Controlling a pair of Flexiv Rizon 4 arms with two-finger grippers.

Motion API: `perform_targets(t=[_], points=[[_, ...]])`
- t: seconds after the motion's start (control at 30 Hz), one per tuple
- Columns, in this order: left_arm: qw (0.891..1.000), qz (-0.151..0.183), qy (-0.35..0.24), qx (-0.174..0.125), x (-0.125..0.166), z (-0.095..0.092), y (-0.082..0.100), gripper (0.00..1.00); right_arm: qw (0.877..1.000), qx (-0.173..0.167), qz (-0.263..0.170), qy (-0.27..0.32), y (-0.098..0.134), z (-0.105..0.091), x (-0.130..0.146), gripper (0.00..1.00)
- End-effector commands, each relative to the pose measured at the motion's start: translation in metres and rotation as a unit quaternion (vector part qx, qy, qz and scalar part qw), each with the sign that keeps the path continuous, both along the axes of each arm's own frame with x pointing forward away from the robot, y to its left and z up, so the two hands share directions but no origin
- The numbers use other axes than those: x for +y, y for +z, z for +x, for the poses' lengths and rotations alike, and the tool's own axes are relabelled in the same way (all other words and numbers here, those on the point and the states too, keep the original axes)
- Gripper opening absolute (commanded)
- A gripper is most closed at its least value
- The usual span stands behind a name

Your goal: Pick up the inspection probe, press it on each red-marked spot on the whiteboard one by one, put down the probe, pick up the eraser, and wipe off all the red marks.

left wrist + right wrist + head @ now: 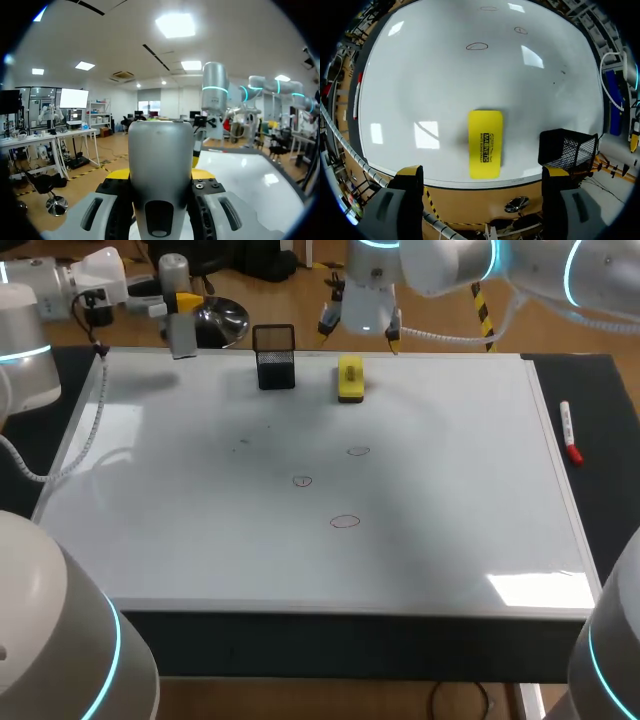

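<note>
The whiteboard (200, 540) fills the frame: mesh holder (275, 357) and yellow eraser (350, 378) upper centre, red circles (345, 522) at centre, marker (570, 431) on the dark table (605, 390) at right.

whiteboard (200, 540) is plain white with three thin red circle marks (345, 522). eraser (350, 377) is bright yellow with black lettering, the cup (275, 357) is black mesh. probe (160, 160) is silvery grey, marker (570, 432) white with a red cap.

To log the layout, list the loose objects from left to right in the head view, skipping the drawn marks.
probe → black mesh cup → yellow eraser → marker with a red cap
</note>
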State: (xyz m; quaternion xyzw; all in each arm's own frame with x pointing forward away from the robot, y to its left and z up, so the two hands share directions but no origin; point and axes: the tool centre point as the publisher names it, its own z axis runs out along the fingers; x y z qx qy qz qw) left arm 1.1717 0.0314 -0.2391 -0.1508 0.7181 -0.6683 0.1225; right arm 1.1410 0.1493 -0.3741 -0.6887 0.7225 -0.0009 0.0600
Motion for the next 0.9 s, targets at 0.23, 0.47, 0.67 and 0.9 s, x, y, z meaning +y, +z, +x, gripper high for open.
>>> perform_targets(t=[0.23, 0.47, 0.67, 0.9], points=[[1.000, 0.001, 0.003, -0.001, -0.001, -0.002, 0.002, 0.00, 0.999, -0.002, -0.001, 0.037, -0.016, 0.011, -0.002, 1.00], [1.000, 0.001, 0.003, -0.001, -0.001, -0.002, 0.002, 0.00, 0.999, 0.006, 0.002, 0.049, -0.029, 0.012, 0.006, 1.00], [1.000, 0.001, 0.003, -0.001, -0.001, -0.002, 0.002, 0.00, 0.998, 0.015, 0.003, 0.061, -0.042, 0.010, 0.012, 1.00], [1.000, 0.001, 0.003, -0.001, -0.001, -0.002, 0.002, 0.00, 0.998, 0.023, 0.006, 0.063, -0.049, 0.011, 0.013, 1.00]])
